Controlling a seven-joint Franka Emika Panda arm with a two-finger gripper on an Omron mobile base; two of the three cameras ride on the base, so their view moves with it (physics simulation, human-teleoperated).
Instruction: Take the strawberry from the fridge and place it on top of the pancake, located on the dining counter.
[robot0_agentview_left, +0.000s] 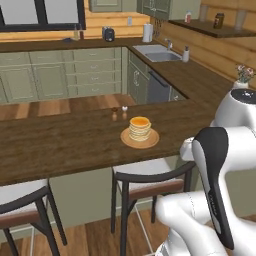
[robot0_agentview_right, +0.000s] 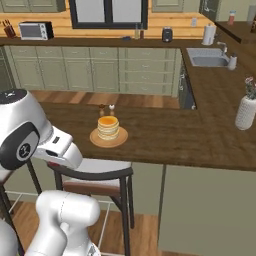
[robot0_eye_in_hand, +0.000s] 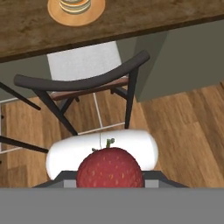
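One strawberry sits clamped in the robot's gripper, red and seeded with a short green stem, seen close at the bottom of the hand view above a dark-framed stool and a wooden floor. The fingertips themselves are hidden behind the berry, but the jaws are wide apart, one on each side of it.

On the dining counter, a long dark brown wooden top, stands one stack of pancakes on one round tan plate, golden on top. Just behind the plate stand two small shakers, one dark-topped and one pale-topped, side by side.

Two stools with pale seats are tucked under the counter's near edge in the left base view; one of them is below the plate in the right base view.

Farther back, one sink is set in the side counter, with one paper towel roll nearby, one microwave on the rear counter, and one white vase of flowers on the right.
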